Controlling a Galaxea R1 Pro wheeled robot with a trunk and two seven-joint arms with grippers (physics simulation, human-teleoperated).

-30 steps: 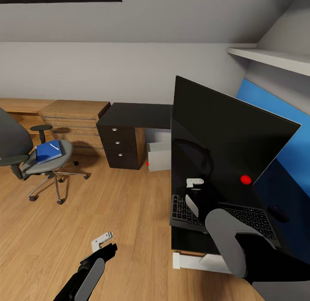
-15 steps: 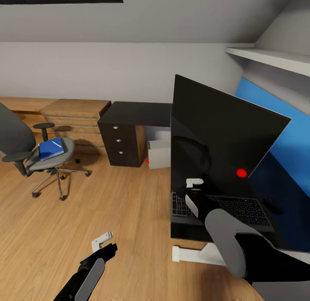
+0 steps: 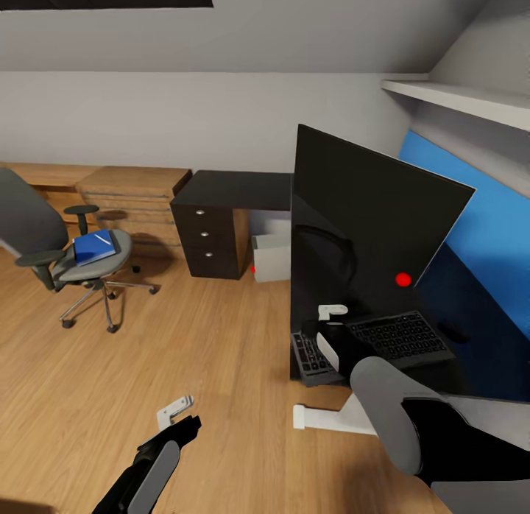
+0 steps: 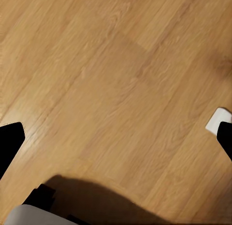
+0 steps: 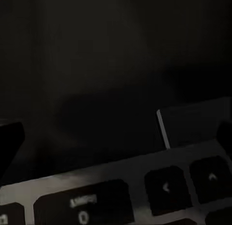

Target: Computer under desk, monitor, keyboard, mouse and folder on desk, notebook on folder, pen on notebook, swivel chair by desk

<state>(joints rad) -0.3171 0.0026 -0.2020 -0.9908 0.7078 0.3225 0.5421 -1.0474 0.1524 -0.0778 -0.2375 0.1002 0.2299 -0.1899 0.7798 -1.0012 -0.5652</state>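
The big black monitor (image 3: 368, 219) stands on the glossy black desk (image 3: 235, 190), its red dot low on the right. In front of it lies the keyboard (image 3: 394, 337) (image 5: 121, 196), and a small dark mouse (image 3: 451, 330) sits to its right. My right gripper (image 3: 333, 314) (image 5: 116, 133) hovers open just above the keyboard's left end. Over bare floor, my left gripper (image 3: 177, 412) (image 4: 116, 138) is open and empty. The grey computer (image 3: 271, 258) sits under the desk. The swivel chair (image 3: 44, 234) stands at the left with the blue folder (image 3: 94, 247) and a white pen (image 3: 110, 241) on its seat.
A light-wood drawer chest (image 3: 132, 194) stands left of the desk's black drawer unit (image 3: 208, 240). A blue wall panel (image 3: 478, 219) and a white shelf (image 3: 464, 98) are at the right. The desk's white foot (image 3: 324, 418) juts onto the wooden floor (image 3: 184, 337).
The whole picture has shifted, so the camera moved: chair and black drawer unit sit further up and right, the monitor further up and left. Both grippers keep their places in the picture and stay open.
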